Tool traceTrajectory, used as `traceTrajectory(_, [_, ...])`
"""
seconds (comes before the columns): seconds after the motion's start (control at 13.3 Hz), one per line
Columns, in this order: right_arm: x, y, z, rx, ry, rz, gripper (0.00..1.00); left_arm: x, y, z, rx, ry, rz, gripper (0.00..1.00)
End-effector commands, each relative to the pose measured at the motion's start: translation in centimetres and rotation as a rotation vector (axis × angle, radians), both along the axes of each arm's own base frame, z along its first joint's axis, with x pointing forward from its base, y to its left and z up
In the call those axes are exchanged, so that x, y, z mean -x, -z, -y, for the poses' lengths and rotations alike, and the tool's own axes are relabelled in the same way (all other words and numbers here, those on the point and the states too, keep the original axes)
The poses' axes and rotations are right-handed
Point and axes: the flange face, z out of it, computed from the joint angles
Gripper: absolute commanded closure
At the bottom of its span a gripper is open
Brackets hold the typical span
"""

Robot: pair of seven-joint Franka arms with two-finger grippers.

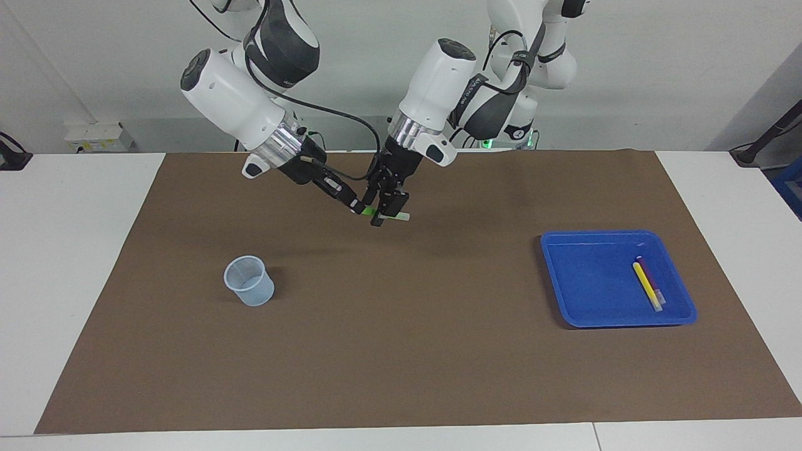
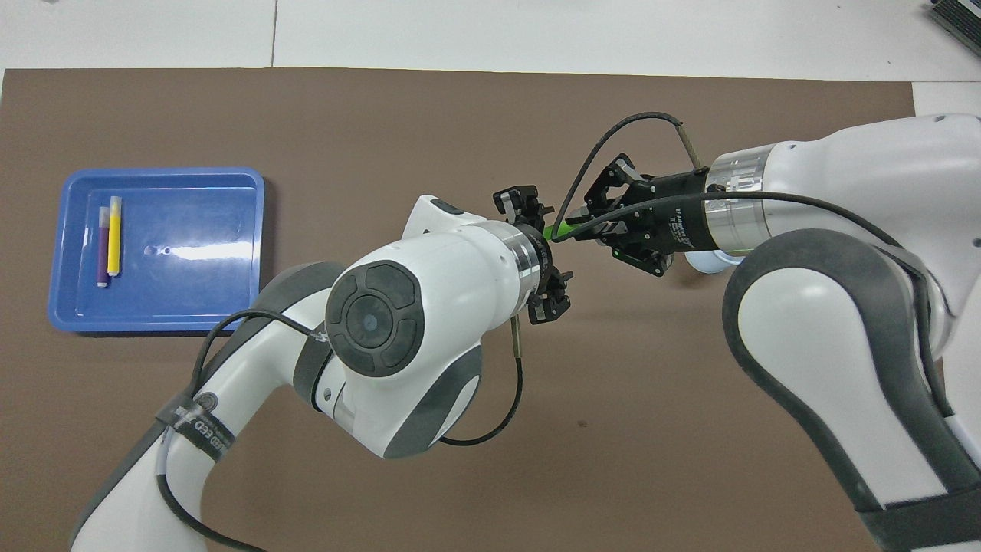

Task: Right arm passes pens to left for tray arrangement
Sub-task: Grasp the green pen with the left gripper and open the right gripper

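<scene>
Both grippers meet in the air over the middle of the brown mat [image 1: 401, 351], on the green pen [image 1: 383, 214]. Right gripper [image 1: 358, 207], on the arm with the silver wrist ring, is pressed together on one end of that pen, which lies roughly level. Left gripper [image 1: 383, 216] comes down from above with its fingers set around the pen's middle, the whitish end sticking out past them toward the left arm's end of the table; whether those fingers have actually clamped the pen or only bracket it, I cannot tell. From overhead only a short green stub [image 2: 553, 229] shows between the two black heads.

The blue tray [image 1: 583, 313] sits well apart at the left arm's end of the mat, with the yellow pen [image 1: 645, 285] and purple pen [image 1: 649, 279] lying side by side in it. A translucent cup [image 1: 249, 280] stands upright toward the right arm's end.
</scene>
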Motion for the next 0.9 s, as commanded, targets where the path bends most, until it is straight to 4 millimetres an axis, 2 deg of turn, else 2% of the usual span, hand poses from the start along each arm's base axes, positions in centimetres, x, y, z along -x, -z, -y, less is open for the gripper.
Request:
traceTrajectory(0.0, [0.61,-0.25,0.30,-0.019,0.029,-0.001,1.00,-0.23,0.18,-0.46,-0.010,0.019,0.029,0.58])
traceTrajectory(0.08, [0.61,-0.25,0.30,-0.017,0.028,0.000,1.00,-0.55,0.22,-0.84,-0.016,0.023,0.033,0.65])
traceTrajectory(0.23, [0.61,-0.25,0.30,-0.017,0.028,0.000,1.00,-0.67,0.28,-1.01,-0.023,0.033,0.036,0.88])
traceTrajectory(0.38, [0.58,-0.25,0.39,-0.017,0.029,0.000,1.00,-0.67,0.16,-0.90,-0.025,0.044,0.042,1.00])
traceTrajectory(0.68, [0.60,-0.24,0.38,-0.017,0.027,0.000,0.99,-0.44,-0.20,-0.54,-0.030,0.063,0.050,1.00])
traceTrajectory(0.75, [0.54,-0.23,0.56,-0.017,0.030,0.000,0.93,-0.39,-0.34,-0.45,-0.029,0.065,0.051,1.00])
traceTrajectory(0.83, [0.55,-0.22,0.55,-0.016,0.024,0.002,0.79,-0.33,-0.36,-0.38,-0.028,0.067,0.053,1.00])
